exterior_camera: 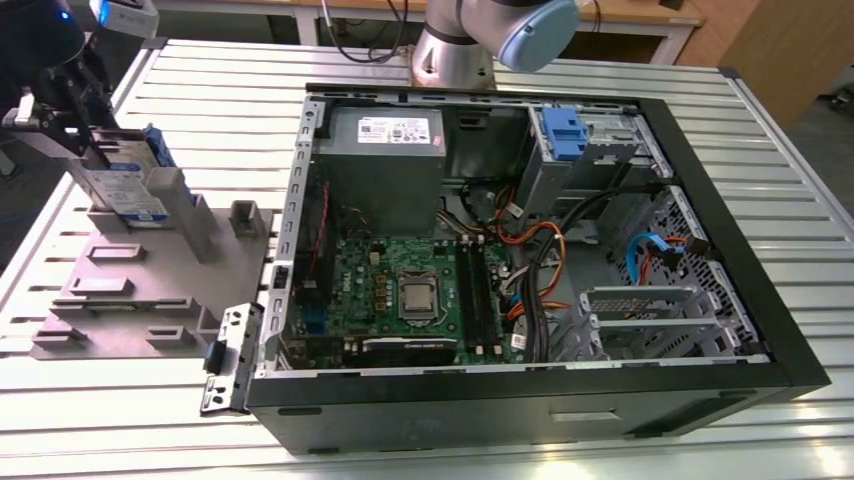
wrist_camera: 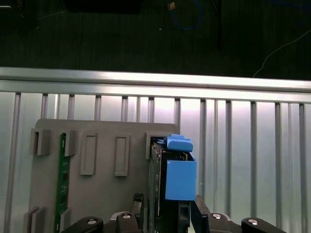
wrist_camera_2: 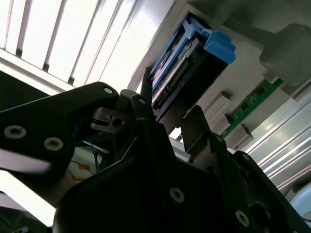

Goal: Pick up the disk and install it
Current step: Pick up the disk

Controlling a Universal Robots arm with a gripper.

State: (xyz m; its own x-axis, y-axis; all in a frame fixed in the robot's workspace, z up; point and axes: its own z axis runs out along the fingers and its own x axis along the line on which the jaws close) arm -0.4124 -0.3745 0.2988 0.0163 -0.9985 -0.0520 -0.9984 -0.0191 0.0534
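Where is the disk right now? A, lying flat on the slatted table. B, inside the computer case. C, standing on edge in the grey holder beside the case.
C: the disk stands on edge in a slot of the grey holder, to the exterior view's left of the computer case.

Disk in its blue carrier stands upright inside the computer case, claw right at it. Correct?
Not inside. The exterior view shows the disk standing upright on the grey holder plate, outside the computer case, at the exterior view's left. The claw is right at it.
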